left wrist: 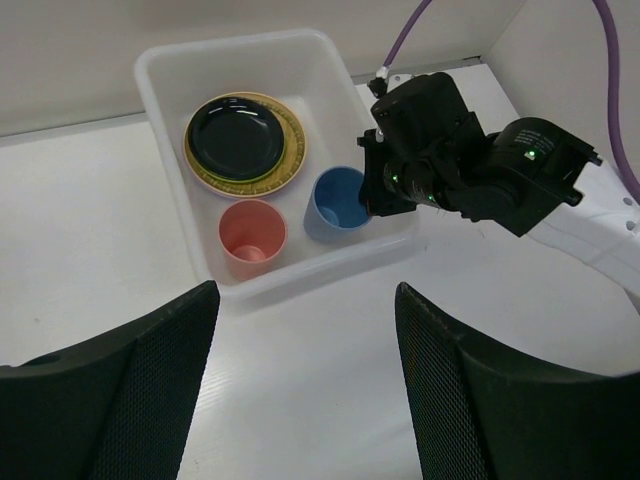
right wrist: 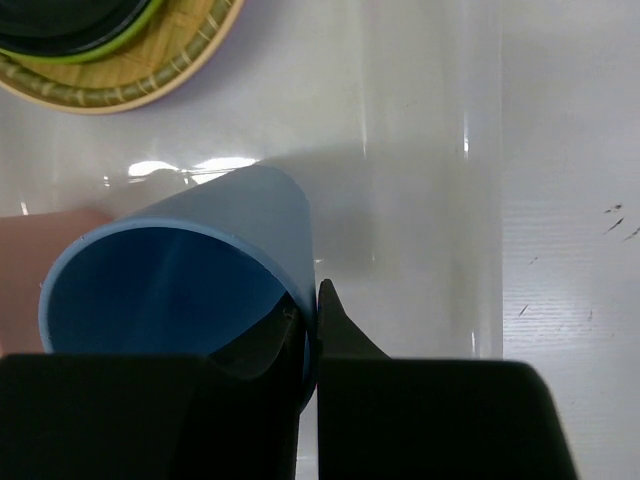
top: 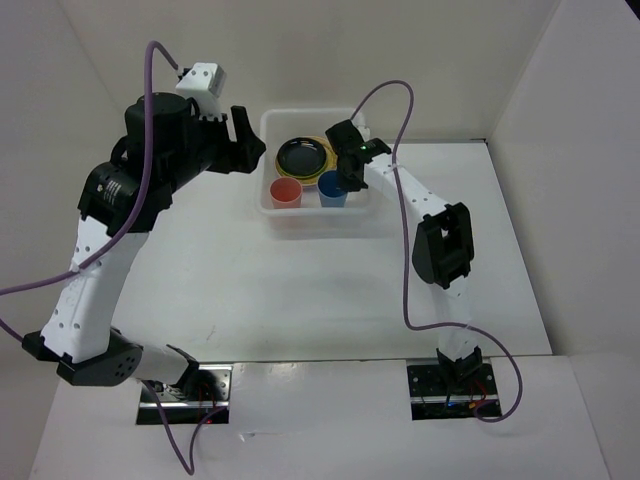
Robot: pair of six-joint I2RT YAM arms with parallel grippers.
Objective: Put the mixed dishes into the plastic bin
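I pinch the blue cup, likely light, stiff and slick, by its thin rim with my right fingers closed across the wall, inside the plastic bin beside the coral cup and stacked plates, my left fingers wide open, empty.

Coral cup — blue cup

Top camera looks down from behind; all views share the plastic bin
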